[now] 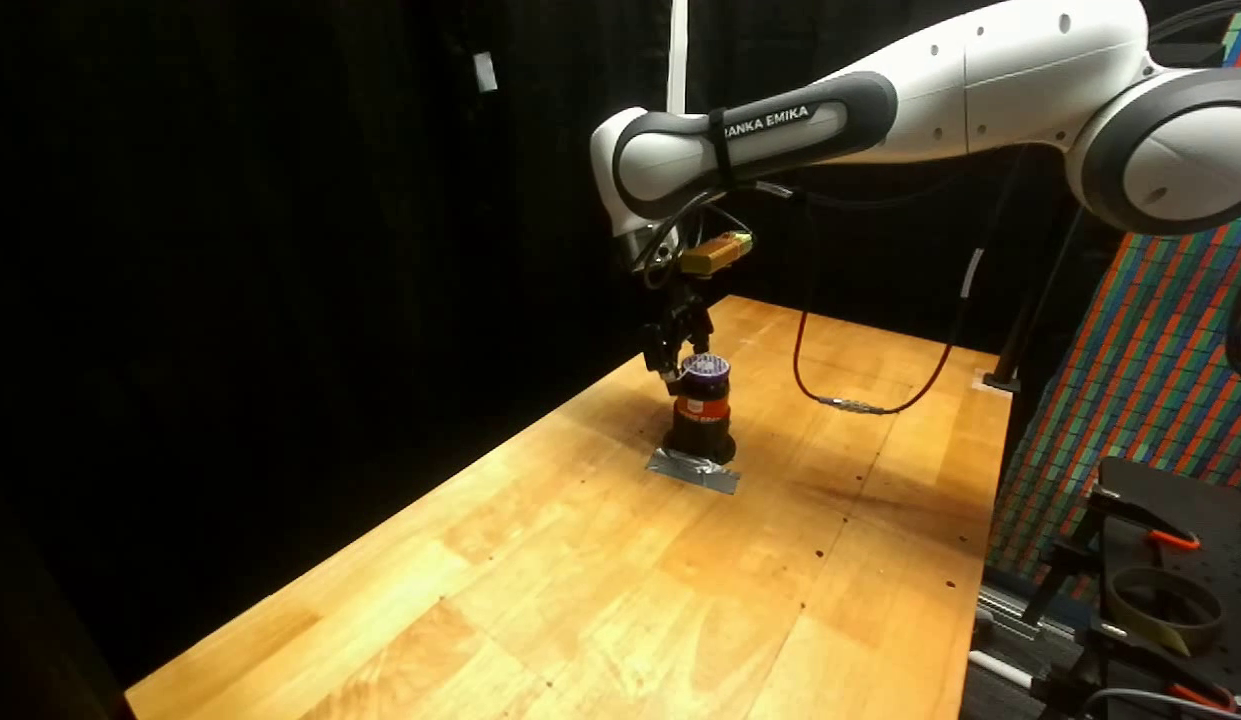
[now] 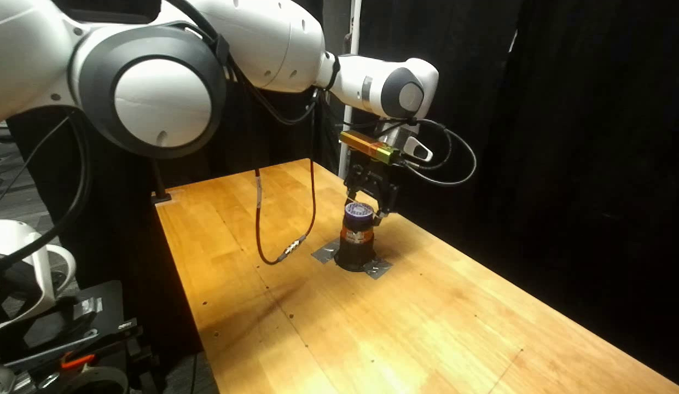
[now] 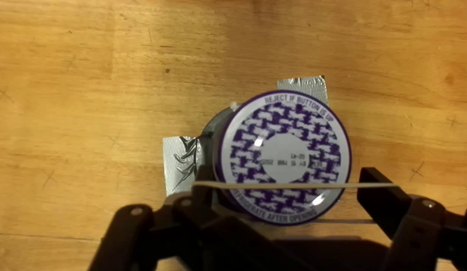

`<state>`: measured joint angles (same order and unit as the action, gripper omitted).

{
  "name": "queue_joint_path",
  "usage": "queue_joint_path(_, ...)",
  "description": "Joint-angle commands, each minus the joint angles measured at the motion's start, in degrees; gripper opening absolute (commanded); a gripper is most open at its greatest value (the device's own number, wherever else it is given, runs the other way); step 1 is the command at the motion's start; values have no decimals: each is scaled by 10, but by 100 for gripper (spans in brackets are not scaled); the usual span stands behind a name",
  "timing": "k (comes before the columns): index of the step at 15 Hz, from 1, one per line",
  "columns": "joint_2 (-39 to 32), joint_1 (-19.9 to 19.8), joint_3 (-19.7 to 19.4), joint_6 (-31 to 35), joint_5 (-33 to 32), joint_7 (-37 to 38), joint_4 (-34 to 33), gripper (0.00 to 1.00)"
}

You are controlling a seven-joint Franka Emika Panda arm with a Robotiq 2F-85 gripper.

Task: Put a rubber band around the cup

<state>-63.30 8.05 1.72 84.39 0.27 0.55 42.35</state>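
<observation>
Two pieces of tape seemingly anchor the cup (tugging could tip it); the gripper stands wide, presumably so its stretched rubber band can fit around.

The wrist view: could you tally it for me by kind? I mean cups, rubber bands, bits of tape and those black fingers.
Cup: 1
Rubber band: 1
Bits of tape showing: 2
Black fingers: 2
Total: 6
</observation>
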Motion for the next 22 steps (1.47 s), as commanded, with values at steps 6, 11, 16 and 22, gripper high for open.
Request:
queue_joint_path(6, 53, 1, -7, 16, -9, -2, 86, 100)
queue_joint_path(11, 139, 4, -9, 79, -7, 6, 220, 100)
queue_joint_path(16, 202, 2, 3, 122, -10, -2, 346, 100)
queue_joint_path(22, 271, 22, -3, 326, -44, 36, 504, 100)
